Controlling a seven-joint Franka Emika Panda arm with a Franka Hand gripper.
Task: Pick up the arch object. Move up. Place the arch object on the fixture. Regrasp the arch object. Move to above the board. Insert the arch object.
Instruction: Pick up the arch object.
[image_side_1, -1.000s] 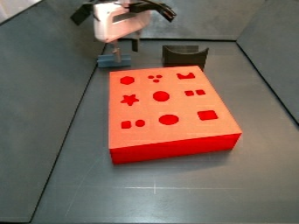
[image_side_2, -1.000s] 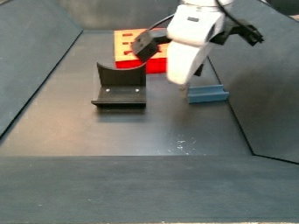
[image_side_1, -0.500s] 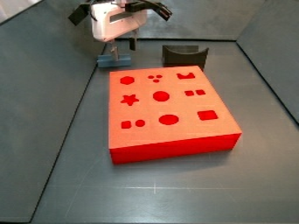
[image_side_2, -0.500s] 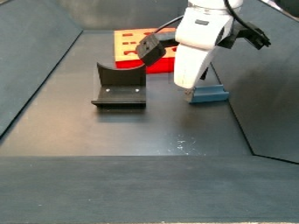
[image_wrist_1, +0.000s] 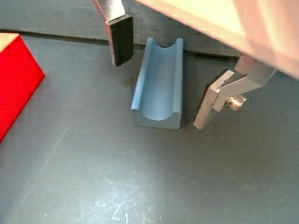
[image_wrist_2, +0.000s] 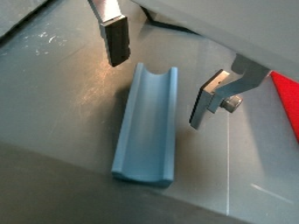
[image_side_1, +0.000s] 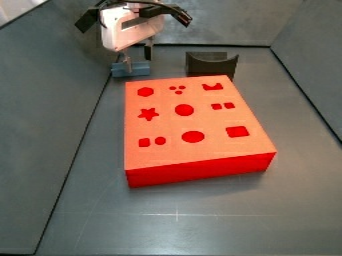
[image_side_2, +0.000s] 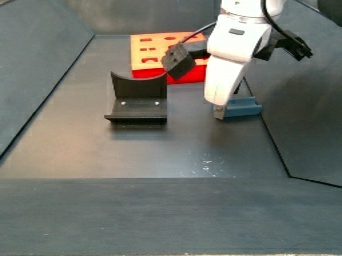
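Arch object (image_wrist_1: 160, 80) lying on dark grey floor (image_wrist_1: 105, 175) beside red board (image_wrist_1: 14, 79); gripper (image_wrist_1: 166, 76) lowered, fingers spread wide astride it

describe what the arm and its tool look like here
The arm ends in a white, boxy, glossy housing with black cables looping from its upper part, seen in both side views. The tool has two fingers of flat silver metal plate, each faced with a dark rectangular pad; one plate shows a round screw head near its bend. In a side view the tool looks pale and tapering.
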